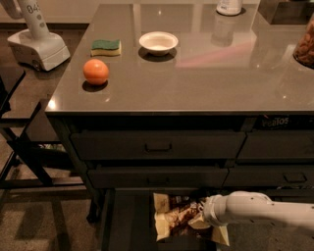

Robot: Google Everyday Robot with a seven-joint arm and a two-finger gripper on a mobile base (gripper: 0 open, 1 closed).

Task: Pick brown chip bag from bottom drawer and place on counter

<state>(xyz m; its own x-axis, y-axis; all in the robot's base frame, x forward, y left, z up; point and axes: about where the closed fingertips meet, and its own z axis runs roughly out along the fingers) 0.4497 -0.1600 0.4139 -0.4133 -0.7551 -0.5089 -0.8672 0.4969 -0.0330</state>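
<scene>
Glossy counter (196,83) with five things on it, open bottom drawer (125,220) below.
On the counter an orange (95,71) sits near the front left, a sponge (105,47) behind it near the left edge, a white bowl (158,42) just right of the sponge, a white container (229,6) at the far edge and a jar (306,44) with brown contents at the right edge. The bag hangs from the gripper, being lifted out of the drawer.
</scene>
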